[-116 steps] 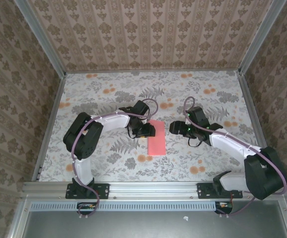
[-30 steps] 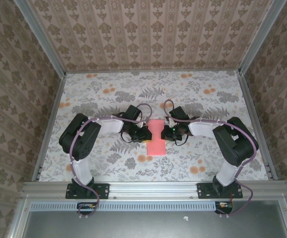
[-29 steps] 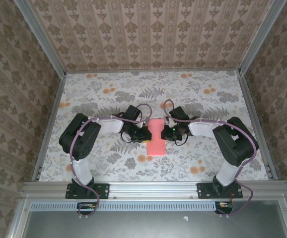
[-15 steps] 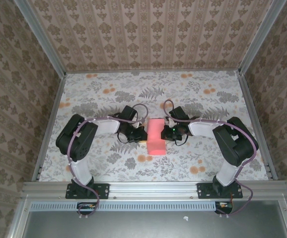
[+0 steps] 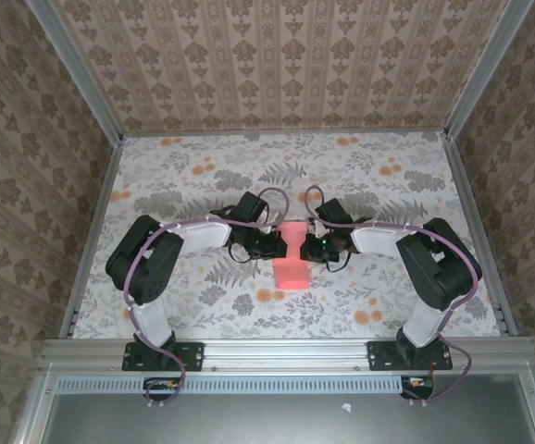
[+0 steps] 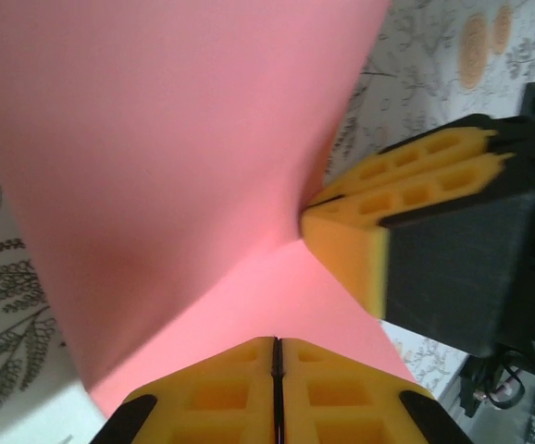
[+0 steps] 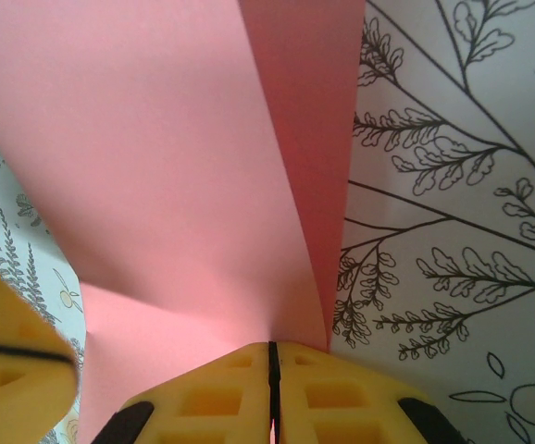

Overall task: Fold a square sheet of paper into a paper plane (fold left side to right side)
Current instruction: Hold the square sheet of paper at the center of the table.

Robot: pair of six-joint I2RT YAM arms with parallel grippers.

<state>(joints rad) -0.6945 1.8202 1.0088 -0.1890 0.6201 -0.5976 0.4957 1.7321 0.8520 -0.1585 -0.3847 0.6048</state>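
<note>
A robot lab booth, shown by its aluminium frame (image 5: 286,350), wallpapered panel walls (image 5: 277,65) and floral-print tabletop (image 5: 203,157).

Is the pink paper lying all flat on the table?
No, the thin salmon-pink square sheet of paper bends up where the yellow fingers pinch it.

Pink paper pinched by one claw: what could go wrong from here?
1. Only the right gripper clamps the thin square sheet of paper, with the left gripper shut and empty close beside it. If the right one pulls hard, the paper might tear.
2. The sheet bows loosely between them, so a crease could land crooked.
3. Their fingers nearly touch and might collide.
</note>
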